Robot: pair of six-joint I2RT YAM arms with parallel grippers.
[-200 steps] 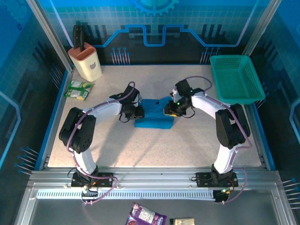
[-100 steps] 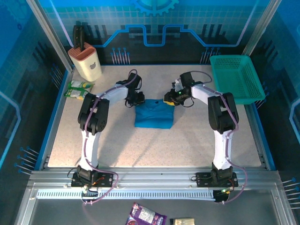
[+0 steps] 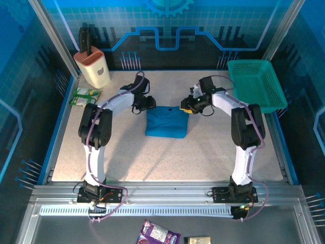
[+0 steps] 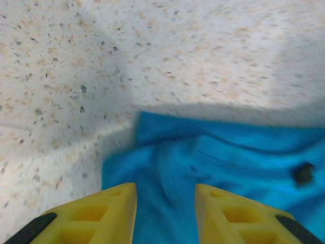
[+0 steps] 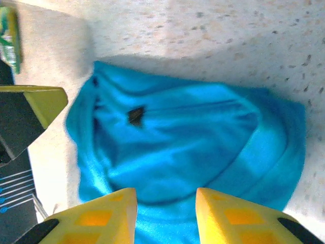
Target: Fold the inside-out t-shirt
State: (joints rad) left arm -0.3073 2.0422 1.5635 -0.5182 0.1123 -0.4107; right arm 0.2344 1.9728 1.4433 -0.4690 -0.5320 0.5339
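Note:
The blue t-shirt (image 3: 166, 122) lies folded into a compact rectangle on the speckled table, at mid-centre of the top view. My left gripper (image 3: 148, 103) sits at its upper left corner and stands open, its yellow fingers (image 4: 101, 216) spread over the cloth's edge (image 4: 203, 168). My right gripper (image 3: 184, 105) sits at the upper right corner, also open, with the blue cloth (image 5: 188, 147) lying below and between its fingers (image 5: 99, 218). A small dark tag (image 5: 135, 115) shows on the shirt. Neither gripper holds the cloth.
A teal-green mesh basket (image 3: 255, 85) stands at the back right. A cream knife block (image 3: 93, 67) and a green packet (image 3: 85, 97) sit at the back left. The table's blue rim (image 3: 58, 127) borders the work area.
Both grippers have drawn slightly outward at the shirt's far corners. The shirt is still a flat folded rectangle.

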